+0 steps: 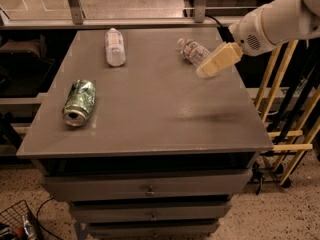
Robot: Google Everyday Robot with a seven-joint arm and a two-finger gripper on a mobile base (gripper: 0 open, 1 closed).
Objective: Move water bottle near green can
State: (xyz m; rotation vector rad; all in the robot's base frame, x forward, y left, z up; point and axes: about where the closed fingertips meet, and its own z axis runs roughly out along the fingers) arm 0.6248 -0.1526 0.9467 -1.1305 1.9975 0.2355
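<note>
The water bottle, clear with a reddish-and-blue label, lies on its side at the back right of the grey table. The green can lies on its side near the left edge, open end toward the front. My gripper, cream-coloured, hangs above the table just right of and in front of the water bottle, partly covering its near end.
A second clear bottle with a plain white label lies at the back left. The table has drawers below. Yellow wooden bars stand to the right. A metal rail and glass run behind the table.
</note>
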